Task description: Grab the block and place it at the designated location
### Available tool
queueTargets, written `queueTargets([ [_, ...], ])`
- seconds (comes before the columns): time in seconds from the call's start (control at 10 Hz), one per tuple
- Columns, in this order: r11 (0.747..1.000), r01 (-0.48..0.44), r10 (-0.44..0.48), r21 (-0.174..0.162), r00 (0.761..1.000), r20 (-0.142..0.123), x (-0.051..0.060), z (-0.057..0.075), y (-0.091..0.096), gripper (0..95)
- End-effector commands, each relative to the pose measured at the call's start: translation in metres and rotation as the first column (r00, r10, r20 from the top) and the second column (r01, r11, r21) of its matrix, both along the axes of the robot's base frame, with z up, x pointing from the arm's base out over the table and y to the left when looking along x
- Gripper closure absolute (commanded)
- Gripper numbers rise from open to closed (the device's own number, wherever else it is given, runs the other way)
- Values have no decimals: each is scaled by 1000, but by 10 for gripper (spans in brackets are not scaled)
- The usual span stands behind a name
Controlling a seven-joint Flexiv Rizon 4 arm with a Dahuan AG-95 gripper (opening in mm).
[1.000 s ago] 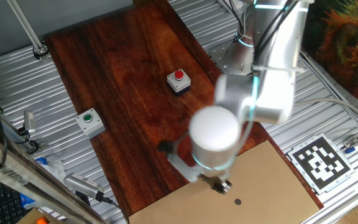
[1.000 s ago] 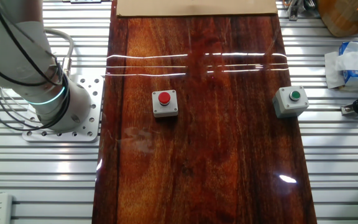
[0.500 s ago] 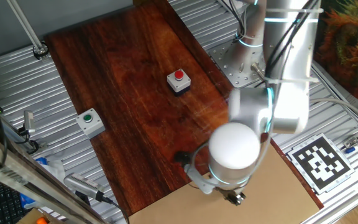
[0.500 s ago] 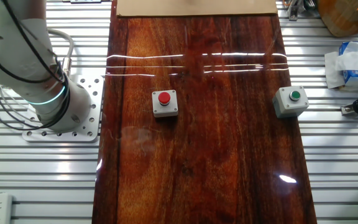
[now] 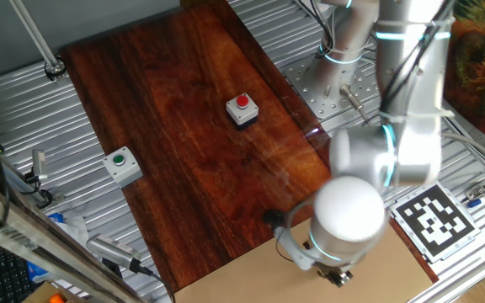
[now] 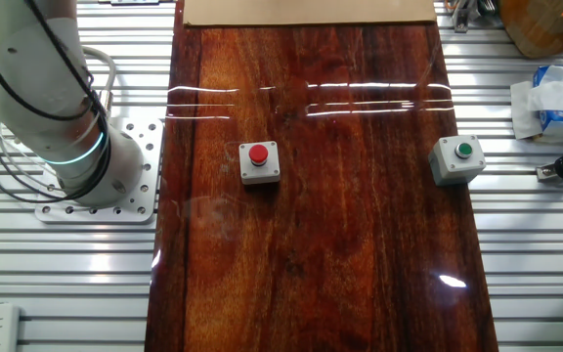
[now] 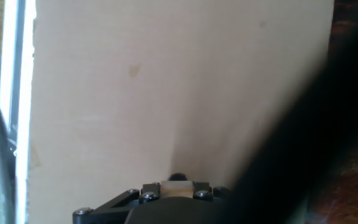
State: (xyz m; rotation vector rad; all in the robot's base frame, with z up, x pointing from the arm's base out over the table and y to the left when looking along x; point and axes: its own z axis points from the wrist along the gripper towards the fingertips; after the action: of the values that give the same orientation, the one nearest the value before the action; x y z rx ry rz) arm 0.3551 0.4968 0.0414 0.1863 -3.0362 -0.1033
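In the hand view my gripper (image 7: 177, 188) is shut on the block (image 7: 178, 189), a small light-tan wooden cube held between the black fingers. Just past the block a small dark round dot (image 7: 178, 177) peeks out on the tan cardboard sheet (image 7: 166, 93). In one fixed view the arm's round white body (image 5: 349, 217) hangs over the cardboard sheet (image 5: 242, 282) at the bottom edge. The gripper (image 5: 339, 275) shows below it, and the dot is hidden there. The other fixed view shows only the arm's base (image 6: 57, 98) and a strip of the cardboard (image 6: 306, 12) at the top.
A grey box with a red button (image 5: 242, 109) and one with a green button (image 5: 122, 165) stand on the dark wooden table (image 5: 183, 126). A black-and-white square tag (image 5: 432, 216) lies right of the cardboard. Cables and tools lie on the metal surface at the left.
The arm has moved right and toward the bottom of the one fixed view, carrying the gripper further over the cardboard. The dot seen a second ago is now covered.
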Motion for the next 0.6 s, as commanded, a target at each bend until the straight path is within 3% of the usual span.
queueTargets([
  [0.1,1000,3,-3,-3,1000,7,-3,-3,3,950],
  [0.6,1000,14,-14,-9,1000,17,-2,-7,3,950],
])
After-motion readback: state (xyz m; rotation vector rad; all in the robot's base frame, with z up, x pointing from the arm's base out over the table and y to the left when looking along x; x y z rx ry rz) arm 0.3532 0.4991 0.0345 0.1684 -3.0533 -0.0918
